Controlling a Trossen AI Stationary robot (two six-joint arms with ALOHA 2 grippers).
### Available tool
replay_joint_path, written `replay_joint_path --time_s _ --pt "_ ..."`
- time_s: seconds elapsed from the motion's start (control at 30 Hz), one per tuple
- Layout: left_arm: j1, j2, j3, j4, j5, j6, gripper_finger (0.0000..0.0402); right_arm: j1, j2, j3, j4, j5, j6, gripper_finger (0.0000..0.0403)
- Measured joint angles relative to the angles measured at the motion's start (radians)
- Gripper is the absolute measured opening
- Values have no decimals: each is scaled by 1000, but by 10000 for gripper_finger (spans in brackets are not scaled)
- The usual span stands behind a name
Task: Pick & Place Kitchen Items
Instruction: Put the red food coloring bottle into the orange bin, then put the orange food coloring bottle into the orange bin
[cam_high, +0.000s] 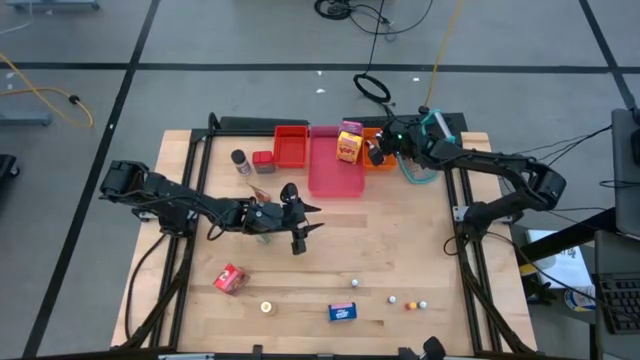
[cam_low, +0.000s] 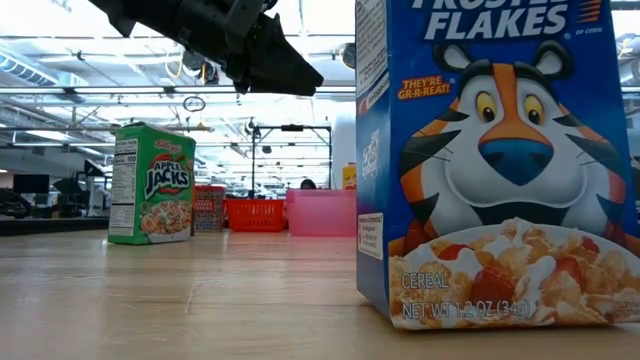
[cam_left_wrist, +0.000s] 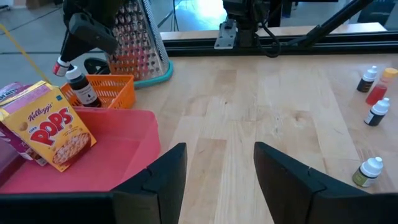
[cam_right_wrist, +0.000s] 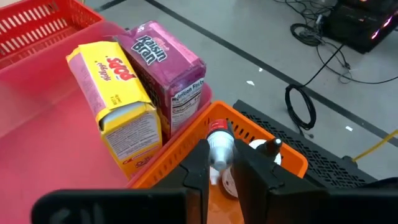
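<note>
My right gripper (cam_high: 378, 150) hovers over the orange basket (cam_right_wrist: 283, 152) at the table's far edge, shut on a small white-capped bottle (cam_right_wrist: 219, 144). A dark bottle (cam_left_wrist: 82, 92) stands in that basket. The yellow Pops box (cam_right_wrist: 118, 93) and a purple Raisin Bran box (cam_right_wrist: 166, 62) stand in the pink tray (cam_high: 335, 178). My left gripper (cam_high: 302, 226) is open above mid-table, holding nothing, and shows in the low view (cam_low: 262, 52). On the near half stand a Frosted Flakes box (cam_low: 500, 160), an Apple Jacks box (cam_low: 152, 182) and little bottles (cam_high: 408, 302). My right gripper pinches the small bottle between its two fingers (cam_right_wrist: 198, 168), by the white cap end. The red-labelled body sticks out past the fingertips. The bottle is lifted clear above the basket's inside. The fingers hide the rest of the bottle.
A red basket (cam_high: 292, 145) sits left of the pink tray, with a dark-capped shaker (cam_high: 240, 160) and a small red box (cam_high: 263, 158) beside it. A reddish box (cam_high: 230, 278), a tiny piece (cam_high: 267, 307) and the blue box (cam_high: 343, 312) lie near the front edge. A metal grater (cam_left_wrist: 138, 43) stands right of the orange basket.
</note>
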Motion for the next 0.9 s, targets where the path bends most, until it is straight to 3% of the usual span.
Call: replay_joint_path --time_s 0.27,0.53,0.9 --pt "0 0 0 0 0 0 187 0 0 0 -7 0 -3 91" --pt "0 0 0 0 0 0 187 14 -11 0 -3 1 -3 99" --pt "0 0 0 -8 0 0 187 232 -247 0 -74 0 -33 81"
